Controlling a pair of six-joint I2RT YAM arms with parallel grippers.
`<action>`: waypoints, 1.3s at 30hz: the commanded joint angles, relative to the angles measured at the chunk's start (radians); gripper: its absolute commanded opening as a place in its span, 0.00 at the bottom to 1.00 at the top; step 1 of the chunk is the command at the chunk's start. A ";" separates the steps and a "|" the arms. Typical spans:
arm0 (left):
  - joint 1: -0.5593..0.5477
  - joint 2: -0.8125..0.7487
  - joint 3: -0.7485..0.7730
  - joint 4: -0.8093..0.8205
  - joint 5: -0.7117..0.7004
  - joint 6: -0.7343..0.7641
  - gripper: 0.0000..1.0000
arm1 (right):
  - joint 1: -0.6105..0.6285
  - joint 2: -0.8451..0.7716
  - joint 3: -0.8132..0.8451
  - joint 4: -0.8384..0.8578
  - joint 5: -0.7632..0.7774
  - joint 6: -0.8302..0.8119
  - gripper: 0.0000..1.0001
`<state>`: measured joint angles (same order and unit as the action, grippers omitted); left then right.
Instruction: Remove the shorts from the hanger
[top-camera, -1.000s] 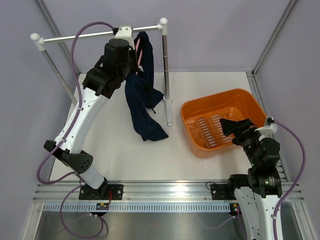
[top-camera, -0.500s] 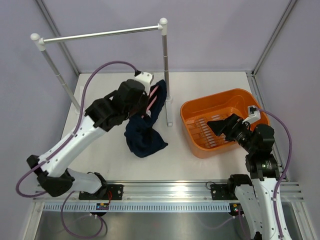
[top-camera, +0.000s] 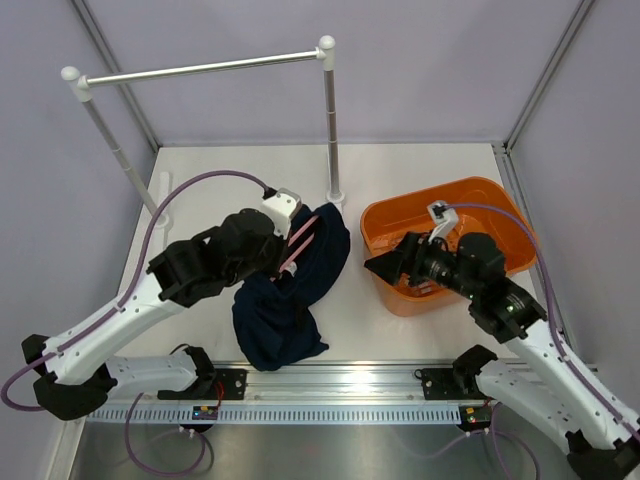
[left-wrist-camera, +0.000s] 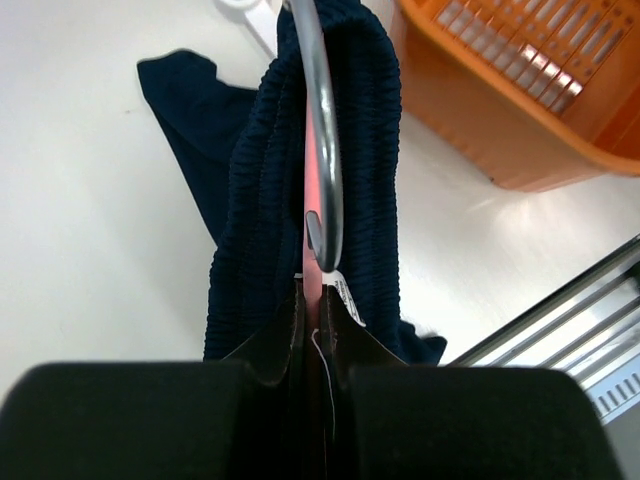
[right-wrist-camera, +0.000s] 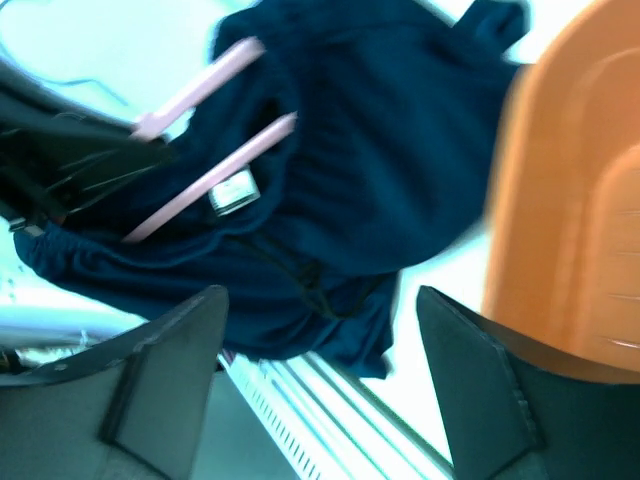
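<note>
Shorts (top-camera: 282, 328) are hanging above the bench (top-camera: 420, 170), a dark navy mass bunched just in front of and below the left pincer (top-camera: 284, 258). They're draped over the pink hanger (top-camera: 300, 238), with the gathered waistband wrapped around it on both sides. That left pincer is clamped tight on the hanger: from the left wrist view, the pink strip sits squeezed between the two closed fingers (left-wrist-camera: 280, 335). The silver hook (left-wrist-camera: 322, 130) curves away straight ahead of the tips, ribbed fabric on either side of it. Over to the right pincer (top-camera: 385, 265): jaws wide apart, nothing between them, hanging over the near-left rim of the orange tub (top-camera: 500, 215) and pointed toward the shorts. Through its wrist camera, the shorts and two pink bars of the hanger lie ahead of the spread fingers. A small white label (right-wrist-camera: 232, 190) shows on the fabric, and the tub's edge is off to one side. The silver rail (top-camera: 200, 68) stands well beyond both pincers.
</note>
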<state>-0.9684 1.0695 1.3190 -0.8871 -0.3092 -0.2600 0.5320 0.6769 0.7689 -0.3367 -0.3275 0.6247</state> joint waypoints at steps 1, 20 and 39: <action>-0.007 -0.014 -0.023 0.097 0.030 0.004 0.00 | 0.152 0.104 0.090 0.038 0.269 -0.025 0.80; -0.059 -0.174 -0.155 0.091 0.193 -0.059 0.00 | 0.447 0.498 0.303 0.085 0.630 -0.037 0.65; -0.099 -0.281 -0.241 0.042 0.242 -0.047 0.00 | 0.439 0.472 0.340 -0.122 0.906 0.009 0.00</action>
<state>-1.0496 0.8494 1.0882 -0.8635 -0.1173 -0.3115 0.9791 1.1881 1.0569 -0.3889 0.3893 0.6132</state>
